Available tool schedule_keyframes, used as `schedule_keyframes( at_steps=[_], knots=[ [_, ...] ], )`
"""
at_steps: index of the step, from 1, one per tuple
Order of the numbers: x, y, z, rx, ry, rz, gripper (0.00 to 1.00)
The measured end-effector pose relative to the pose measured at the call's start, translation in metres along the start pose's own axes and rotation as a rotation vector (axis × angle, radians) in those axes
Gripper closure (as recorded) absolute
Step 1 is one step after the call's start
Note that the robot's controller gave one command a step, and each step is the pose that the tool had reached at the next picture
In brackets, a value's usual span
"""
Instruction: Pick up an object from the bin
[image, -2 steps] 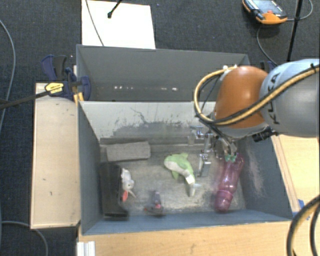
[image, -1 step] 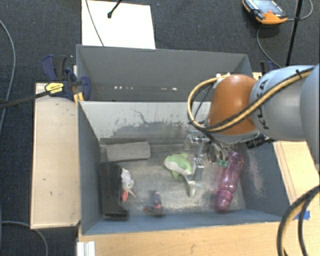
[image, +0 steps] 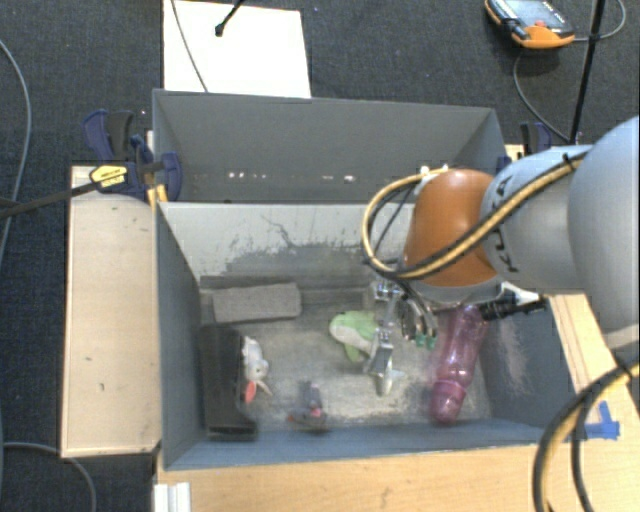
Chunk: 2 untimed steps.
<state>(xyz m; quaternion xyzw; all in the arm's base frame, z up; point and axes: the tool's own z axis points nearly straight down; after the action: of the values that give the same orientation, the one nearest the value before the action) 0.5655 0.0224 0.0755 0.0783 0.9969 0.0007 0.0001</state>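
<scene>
A grey metal bin (image: 300, 140) with sloping walls stands among pale wooden boards, with dark carpet (image: 60, 80) beyond them, seen from above. Six loose things lie on its floor, one of each kind, none heaped on another.

Far left: one grey foam block (image: 250, 301), lying flat along the foot of the far wall. Left: one black block (image: 224, 388), long and dark, set against the left wall and reaching to the near edge. Just right of it: one small white and orange toy (image: 254, 371), close beside the black block. Near middle: one small dark item (image: 310, 406) with a reddish part, too small to identify. Middle: one pale green soft thing (image: 352, 333), rounded and crumpled. Right: one pink translucent bottle (image: 453, 366), lying on its side with its narrower end toward the near wall.

The arm (image: 600, 220) enters from the right, carrying an orange wrist cover (image: 450, 232) and looped cables. The gripper (image: 384, 384) points down to the bin floor between the pale green soft thing and the pink translucent bottle. It stands just right of the green thing's near edge and possibly touches it, though the view does not settle this. It is well apart from the four things on the left. Whether the gripper is released or clenched cannot be told from this angle, and nothing is seen held in it.
</scene>
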Motion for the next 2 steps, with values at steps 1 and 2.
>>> schedule_keyframes(
  at_steps=[1, 2],
  knots=[
    [-0.0036, 0.0057, 0.0052, -0.001, -0.011, -0.027, 1.00],
    [-0.0036, 0.0057, 0.0052, -0.001, -0.011, -0.027, 1.00]
  ],
)
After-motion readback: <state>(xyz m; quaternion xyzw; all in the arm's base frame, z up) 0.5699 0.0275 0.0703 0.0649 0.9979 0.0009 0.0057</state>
